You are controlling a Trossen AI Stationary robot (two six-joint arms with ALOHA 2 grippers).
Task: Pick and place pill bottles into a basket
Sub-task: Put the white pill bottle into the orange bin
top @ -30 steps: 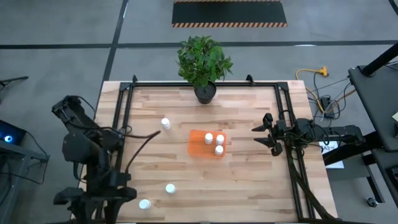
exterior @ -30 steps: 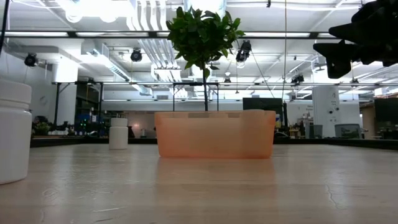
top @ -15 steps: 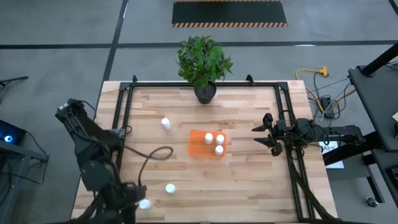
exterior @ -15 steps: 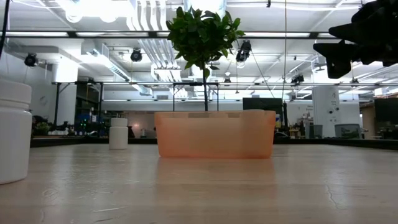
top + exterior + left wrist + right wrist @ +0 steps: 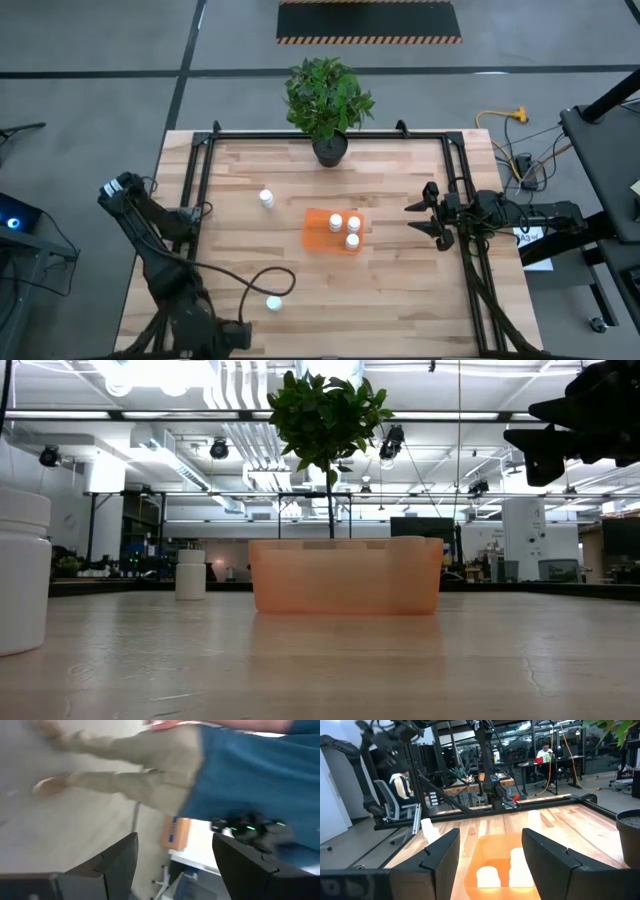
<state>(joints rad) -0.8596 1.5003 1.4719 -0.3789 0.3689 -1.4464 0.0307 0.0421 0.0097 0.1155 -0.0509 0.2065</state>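
Observation:
The orange basket (image 5: pixel 320 232) stands mid-table with three white pill bottles (image 5: pixel 352 232) in it. It also shows in the low view (image 5: pixel 345 575) and the right wrist view (image 5: pixel 495 851). One loose bottle (image 5: pixel 265 198) stands left of the basket toward the far side, and another (image 5: pixel 273 302) stands near the front edge. A bottle (image 5: pixel 22 570) stands close at the left in the low view. My left gripper (image 5: pixel 236 334) is at the near edge, open and empty (image 5: pixel 175 865), facing off the table. My right gripper (image 5: pixel 412 218) hovers right of the basket, open and empty (image 5: pixel 490 865).
A potted plant (image 5: pixel 328 100) stands at the table's far edge behind the basket. A black rail frame (image 5: pixel 200 180) runs along the left, far and right sides. A person in a blue top (image 5: pixel 250 775) stands beyond the near edge. People sit at desks (image 5: pixel 400 782) in the room.
My left arm has swung toward the table's near edge and to the right. Its end now lies over the spot at the near left where a third loose bottle showed. That bottle is hidden now. My right arm and the basket have kept still.

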